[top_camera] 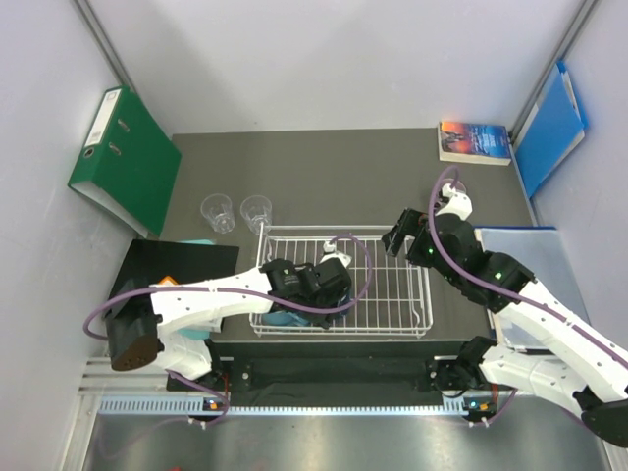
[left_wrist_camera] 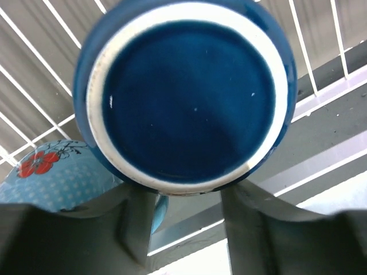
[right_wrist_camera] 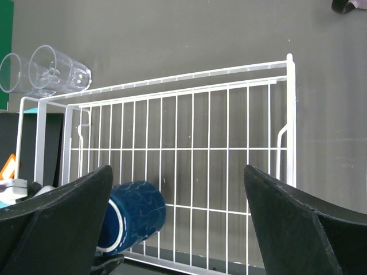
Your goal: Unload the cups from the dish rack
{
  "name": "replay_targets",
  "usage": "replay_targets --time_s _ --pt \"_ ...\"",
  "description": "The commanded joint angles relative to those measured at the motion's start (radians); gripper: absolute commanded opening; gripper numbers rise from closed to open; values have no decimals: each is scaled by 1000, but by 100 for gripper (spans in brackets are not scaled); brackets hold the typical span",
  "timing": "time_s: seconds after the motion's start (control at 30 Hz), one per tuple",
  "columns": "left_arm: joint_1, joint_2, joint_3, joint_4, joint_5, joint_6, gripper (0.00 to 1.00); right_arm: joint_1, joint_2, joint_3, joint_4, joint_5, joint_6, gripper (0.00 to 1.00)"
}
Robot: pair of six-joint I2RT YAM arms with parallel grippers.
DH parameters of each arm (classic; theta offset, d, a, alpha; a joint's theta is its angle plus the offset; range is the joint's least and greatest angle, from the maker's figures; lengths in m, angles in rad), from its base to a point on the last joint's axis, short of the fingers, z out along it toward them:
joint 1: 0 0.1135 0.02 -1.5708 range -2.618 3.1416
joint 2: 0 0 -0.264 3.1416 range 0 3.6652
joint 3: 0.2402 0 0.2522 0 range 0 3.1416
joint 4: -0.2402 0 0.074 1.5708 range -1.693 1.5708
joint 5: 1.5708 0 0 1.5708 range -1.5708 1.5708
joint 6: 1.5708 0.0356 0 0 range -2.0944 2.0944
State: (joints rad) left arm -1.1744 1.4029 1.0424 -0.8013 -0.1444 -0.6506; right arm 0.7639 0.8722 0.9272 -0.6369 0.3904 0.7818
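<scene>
The white wire dish rack (top_camera: 392, 294) sits mid-table and also shows in the right wrist view (right_wrist_camera: 229, 143). A dark navy mug (right_wrist_camera: 133, 215) lies on its side in the rack's near left part. Its base fills the left wrist view (left_wrist_camera: 186, 94). My left gripper (top_camera: 332, 285) is half open and closing, its fingertips (left_wrist_camera: 137, 197) at the mug's base rim. A light teal mug with a red flower (left_wrist_camera: 51, 177) lies beside it (top_camera: 285, 319). Two clear tumblers (top_camera: 218, 212) (top_camera: 257, 211) stand on the table behind the rack. My right gripper (top_camera: 397, 235) is open and empty above the rack's right end. I cannot make out the pink mug.
A green binder (top_camera: 128, 162) leans at the back left. A book (top_camera: 475, 140) and a blue folder (top_camera: 549, 128) are at the back right. A black pad (top_camera: 182, 260) lies left of the rack, and papers (top_camera: 520, 245) lie to its right.
</scene>
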Motion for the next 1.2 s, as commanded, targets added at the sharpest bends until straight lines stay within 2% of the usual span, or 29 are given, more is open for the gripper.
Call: replay_targets --time_s 0.0,0.03,0.13,0.27,0.43,0.47,0.53,0.67,0.8,0.87,1.0,1.17 --pt "-4 15 -18 65 -9 20 46 15 -21 2 17 13 -4 96" --pt "-4 18 -18 70 -14 20 40 15 -19 2 19 13 -6 95" --pt "-5 24 -30 89 -24 16 33 15 -19 4 17 11 -9 95" --pt "-4 33 -38 106 -44 6 9 15 -19 9 16 11 -13 95" --pt "-4 30 -48 132 -58 0 5 15 -22 5 17 10 -15 95" --pt "-4 25 -62 151 -60 -4 7 15 -24 1 22 10 -18 95" --pt "-4 1 -85 180 -66 -18 16 15 -29 -5 26 7 -18 95" --pt "-4 -45 -160 244 -99 -44 18 17 -29 -19 29 -4 -18 95" --pt "-5 -58 -196 280 -123 -60 12 17 -36 -31 28 -8 -13 95" --pt "-4 -53 -199 281 -129 -61 0 17 -38 -33 25 -10 -12 95" --pt "-5 -53 -177 268 -132 -43 0 17 -45 -31 17 -7 -13 95" --pt "-4 -62 -58 200 -138 11 0 15 -52 -19 20 -1 -12 95"
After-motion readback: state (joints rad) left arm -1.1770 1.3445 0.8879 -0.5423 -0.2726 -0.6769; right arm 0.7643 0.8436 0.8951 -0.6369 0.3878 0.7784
